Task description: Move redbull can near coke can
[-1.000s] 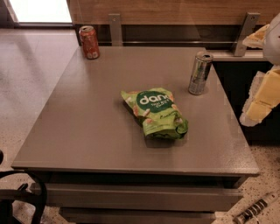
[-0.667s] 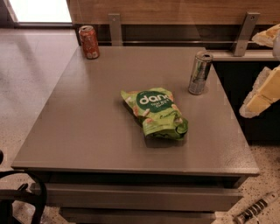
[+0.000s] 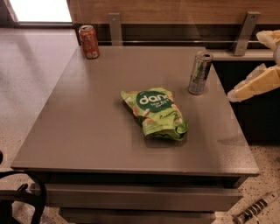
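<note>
Toward the far right edge of the flat grey table [image 3: 83,131] stands the tall slim silver-grey redbull can [image 3: 200,73], upright, its shiny top rim catching the light. Well apart from it, at the far left corner of the table, the shorter red-orange coke can [image 3: 89,42] with white markings also stands upright. Between them and nearer the middle of the table lies a crumpled green snack bag [image 3: 156,112] with a dark round label, flat on its back.

Off the right edge of the table, the pale cream gripper [image 3: 245,89] reaches in from the frame's border, hanging just beyond the table's side and near the redbull can without touching it. It is wide open; it holds nothing visible.

Behind the table runs a brown wooden wall panel [image 3: 175,11] with two grey metal brackets [image 3: 115,27].
</note>
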Robot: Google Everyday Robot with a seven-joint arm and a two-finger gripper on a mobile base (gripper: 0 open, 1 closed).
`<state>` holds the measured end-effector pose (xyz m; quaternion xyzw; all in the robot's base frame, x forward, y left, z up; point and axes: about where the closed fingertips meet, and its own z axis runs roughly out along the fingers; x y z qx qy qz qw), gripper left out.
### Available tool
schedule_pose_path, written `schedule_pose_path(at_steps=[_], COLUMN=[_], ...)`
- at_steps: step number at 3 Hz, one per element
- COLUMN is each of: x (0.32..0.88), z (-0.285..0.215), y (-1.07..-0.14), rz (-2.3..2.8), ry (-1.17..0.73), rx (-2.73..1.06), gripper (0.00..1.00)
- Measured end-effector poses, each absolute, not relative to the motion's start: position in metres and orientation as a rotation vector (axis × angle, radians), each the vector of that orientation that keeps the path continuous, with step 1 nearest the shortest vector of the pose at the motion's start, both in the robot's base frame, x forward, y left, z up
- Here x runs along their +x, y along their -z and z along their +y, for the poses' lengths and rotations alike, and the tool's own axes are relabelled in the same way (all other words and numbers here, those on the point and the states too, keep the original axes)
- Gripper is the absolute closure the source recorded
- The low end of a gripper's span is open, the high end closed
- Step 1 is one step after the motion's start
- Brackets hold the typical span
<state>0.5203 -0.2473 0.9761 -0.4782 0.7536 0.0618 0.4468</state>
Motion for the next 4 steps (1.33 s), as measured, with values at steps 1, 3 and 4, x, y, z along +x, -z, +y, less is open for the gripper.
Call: schedule_pose_path(at_steps=[1, 3, 4], x=[0.556, 0.565, 0.588], z=[-0.245, -0.246, -0.251], y=[-0.971, -0.957, -0.934], rz=[1.766, 1.765, 1.742], ry=[-0.249, -0.324, -0.432], rx=[-1.086, -1.006, -0.885], gripper=[0.0, 0.0, 0.0])
